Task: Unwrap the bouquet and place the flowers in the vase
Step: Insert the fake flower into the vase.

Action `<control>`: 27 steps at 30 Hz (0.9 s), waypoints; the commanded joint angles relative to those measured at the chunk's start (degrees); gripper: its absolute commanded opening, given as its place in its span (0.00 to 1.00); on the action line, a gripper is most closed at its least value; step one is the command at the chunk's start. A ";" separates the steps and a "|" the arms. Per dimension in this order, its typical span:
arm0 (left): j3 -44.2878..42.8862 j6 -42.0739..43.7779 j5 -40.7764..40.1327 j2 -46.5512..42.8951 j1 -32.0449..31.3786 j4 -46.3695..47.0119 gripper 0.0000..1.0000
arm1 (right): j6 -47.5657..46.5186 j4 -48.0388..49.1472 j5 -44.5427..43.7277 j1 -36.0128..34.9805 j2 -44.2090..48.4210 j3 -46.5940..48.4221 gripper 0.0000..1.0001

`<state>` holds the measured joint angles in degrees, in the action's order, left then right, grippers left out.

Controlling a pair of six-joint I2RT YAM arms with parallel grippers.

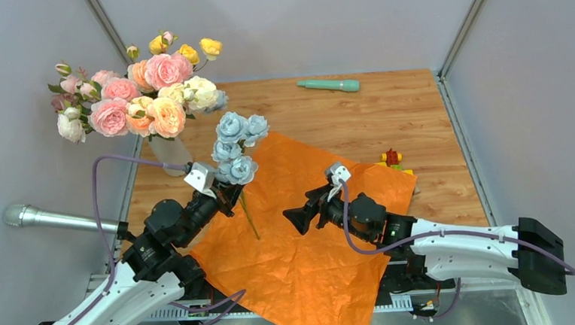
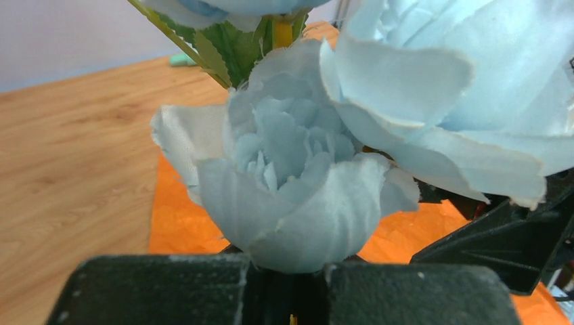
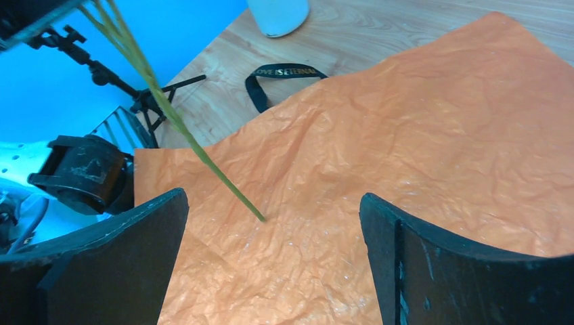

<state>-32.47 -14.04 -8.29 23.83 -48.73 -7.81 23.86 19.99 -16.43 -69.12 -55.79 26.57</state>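
- Risk at the grip: the left gripper (image 1: 230,193) has the blue flowers (image 1: 234,147) high up, just under the blooms. The long stem (image 1: 250,217) hangs free below the jaws, so it may swing or twist when carried and its tip could miss the vase mouth
- Risk below: the stem tip is at or just above the paper (image 1: 305,259) under that gripper, and whether it touches cannot be told. A low sideways move could snag the crinkled sheet
- Risk at the target: the vase (image 1: 172,153), near and beyond-left of the left gripper, is crowded with the other flowers (image 1: 137,96). Forcing in one more stem could tip it or push blooms out
- Left gripper: jaws together, clamped on the blue stem, with a bloom sitting right above the fingers (image 2: 156,291)
- Right gripper (image 3: 272,203): jaws wide apart, holding and touching nothing, hovering over the paper. The stem slants past ahead and to its left
- Beyond the right gripper the strap (image 3: 284,70) lies loose off the paper's edge, the vase base just past it
- The paper lies unfolded and flat, and only the blue flowers are seen outside the vase
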 commanded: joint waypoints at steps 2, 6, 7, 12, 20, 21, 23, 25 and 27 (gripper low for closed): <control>-4.91 11.52 -2.67 -1.48 0.14 -3.57 0.00 | -0.06 -1.38 -4.22 1.35 5.15 -2.78 1.00; -7.52 14.61 -3.45 -1.24 0.53 -5.35 0.00 | 0.14 -4.07 -5.92 2.41 9.24 -4.11 1.00; -8.53 15.96 -4.31 -1.11 0.59 -6.24 0.00 | 0.14 -4.84 -6.42 2.61 10.22 -4.41 1.00; -11.86 19.25 -5.49 -0.35 0.81 -8.36 0.00 | 0.44 -7.00 -9.07 3.25 15.33 -6.65 1.00; -17.03 24.16 -4.82 3.66 1.95 -10.33 0.00 | -1.34 -10.67 -13.05 4.53 21.11 -7.78 1.00; -17.60 24.99 -4.28 5.21 2.80 -10.49 0.00 | -1.98 -11.56 -13.52 4.63 21.41 -7.50 1.00; -19.65 25.93 -2.30 7.80 5.17 -11.16 0.00 | -2.84 -12.57 -14.32 4.85 22.15 -7.01 1.00; -21.83 26.34 1.26 10.39 8.69 -11.14 0.00 | -3.31 -13.22 -14.43 5.00 22.91 -6.94 1.00; -24.24 26.31 6.84 13.01 13.01 -10.72 0.00 | -3.38 -13.63 -14.46 5.05 23.75 -7.27 1.00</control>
<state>-51.96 9.54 -9.43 33.28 -41.01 -19.88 22.06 7.77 -29.04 -64.36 -33.82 18.28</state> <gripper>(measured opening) 0.043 0.998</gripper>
